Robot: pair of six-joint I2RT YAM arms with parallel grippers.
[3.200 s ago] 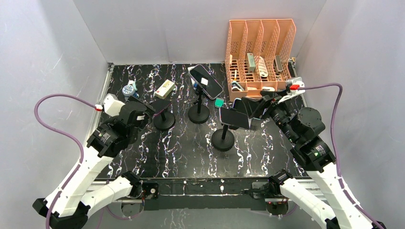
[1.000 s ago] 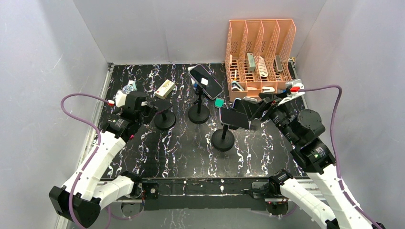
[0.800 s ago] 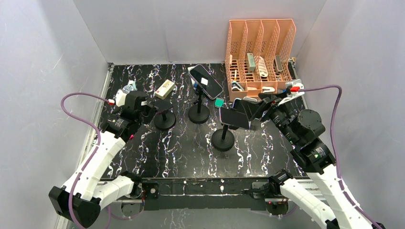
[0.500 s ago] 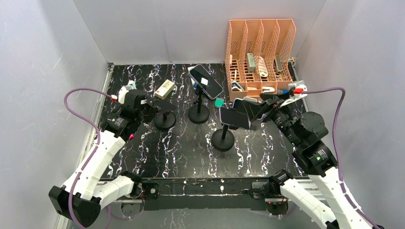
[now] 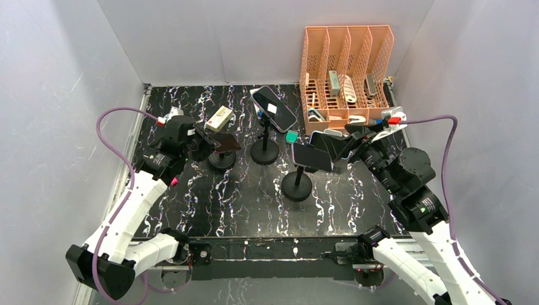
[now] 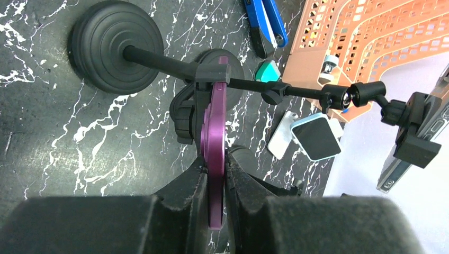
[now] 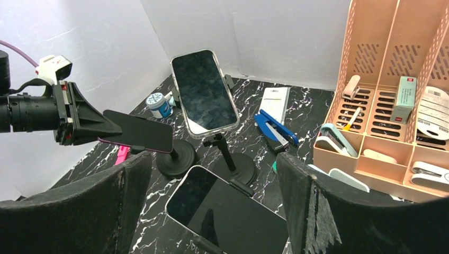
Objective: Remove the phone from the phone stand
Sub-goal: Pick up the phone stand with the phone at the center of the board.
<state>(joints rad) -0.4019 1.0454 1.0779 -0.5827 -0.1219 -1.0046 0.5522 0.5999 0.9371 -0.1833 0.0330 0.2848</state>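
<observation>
- The left fingers (image 6: 190, 185) are closed on the thin lower edge of the purple phone (image 6: 214, 119), 1 pad on each face.
- The phone sits in the black clamp (image 6: 212, 71) of the left-most phone stand (image 5: 222, 159) on the counter (image 5: 254, 197), edge-on to the left wrist camera; it is not out yet.
- The right fingers (image 7: 79, 211) stand wide apart and hold nothing, hovering just behind a second phone (image 7: 227, 211) on the near-right stand.
- Risk 1: the clamp probably grips firmly, so a sideways or hasty pull could drag or tip the whole stand rather than free the phone.
- Risk 2: the pinch covers only a narrow strip of smooth edge, so the phone may slip or twist between the pads as the clamp resists.
- Risk 3: a toppling stand could strike the middle stand (image 5: 264, 151) nearby and disturb its phone.
- Risk 4: nothing steadies the stand's base (image 6: 114, 45); the free arm is well apart from it.
</observation>
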